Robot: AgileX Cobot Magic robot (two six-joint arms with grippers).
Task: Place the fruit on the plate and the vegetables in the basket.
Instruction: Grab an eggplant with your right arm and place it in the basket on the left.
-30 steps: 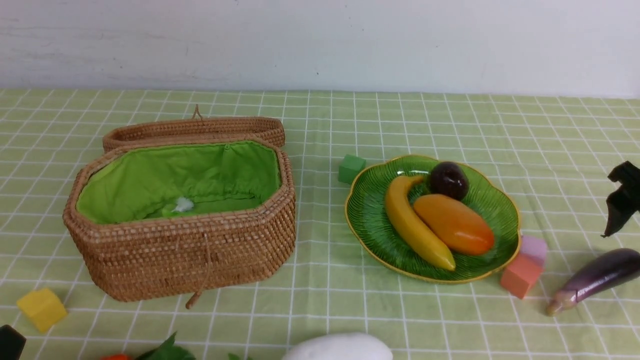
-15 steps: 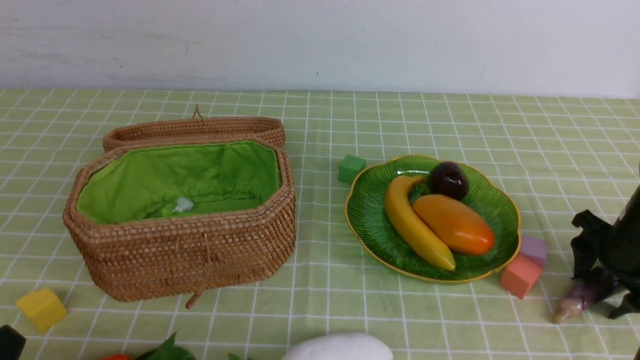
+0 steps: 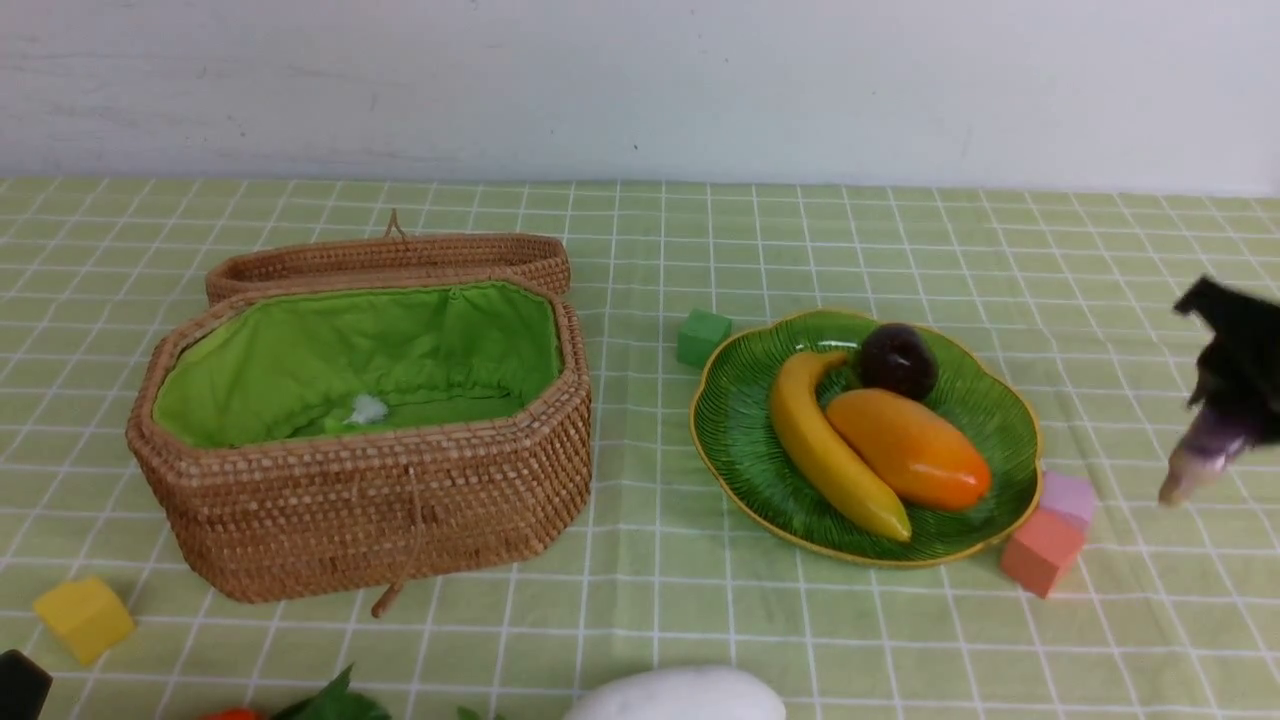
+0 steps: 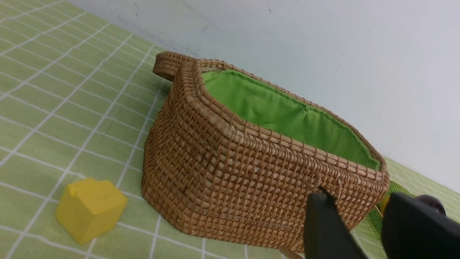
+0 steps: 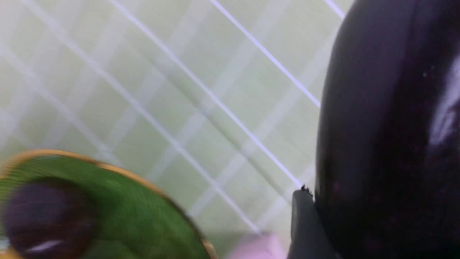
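Eggplant hangs over the counter, gripped in the right claw. The wrist view shows a finger against its skin.

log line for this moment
right claw: shut on eggplant, above tablecloth | left claw: open, empty, facing basket | fruit: on plate

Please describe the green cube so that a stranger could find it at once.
Find the green plate holding three fruits. By its far rim, toward the basket, stands the green cube. Unlike the salmon cube and lilac cube across the plate, it is green.
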